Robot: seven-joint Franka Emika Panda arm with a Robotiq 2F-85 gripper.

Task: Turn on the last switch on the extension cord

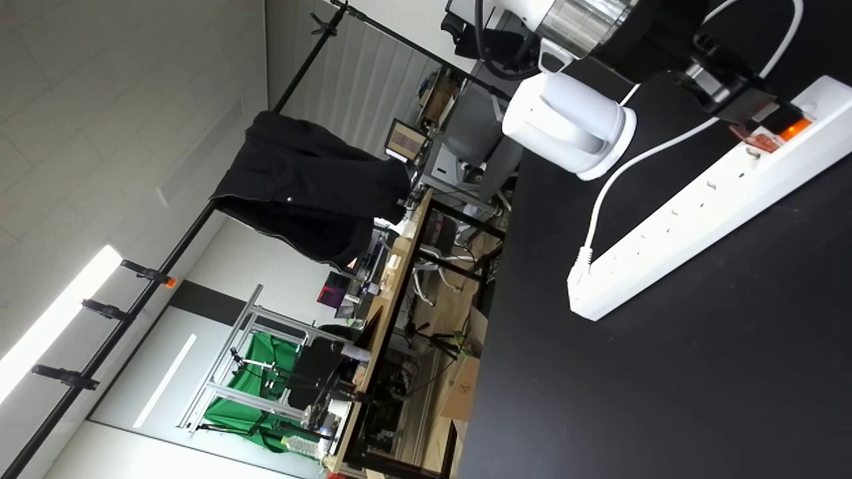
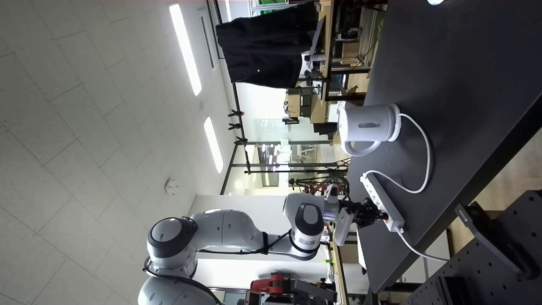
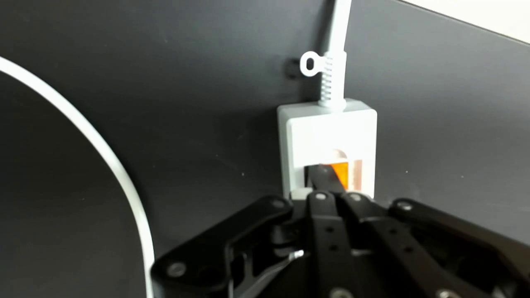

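The surface [image 1: 639, 386] is flat and matt black; it occupies one side of both exterior views, which are turned. The white arm [image 2: 233, 231] extends to the surface in an exterior view, its wrist directed at the surface. A black jacket [image 1: 319, 186] hangs in the background.

The strip [image 1: 699, 213], white and elongated, lies flat on the surface. The white kettle [image 2: 377, 116] stands upright near the strip and apart from it. The kettle cord [image 2: 428, 156] curves over the surface from the kettle to one end of the strip. The strip cord [image 3: 338, 29] leaves the opposite end through a ribbed collar [image 3: 333, 78].

The pincer [image 3: 327, 178] is positioned at the strip-cord end. Its jaws are fully closed, finger against finger. The tips reach down to the strip and partly cover the switch [image 3: 340, 173].

The switch is located in the face of the strip, at the same end; its exposed portion is orange. Contact between tips and switch cannot be confirmed, nor whether the switch is pressed.
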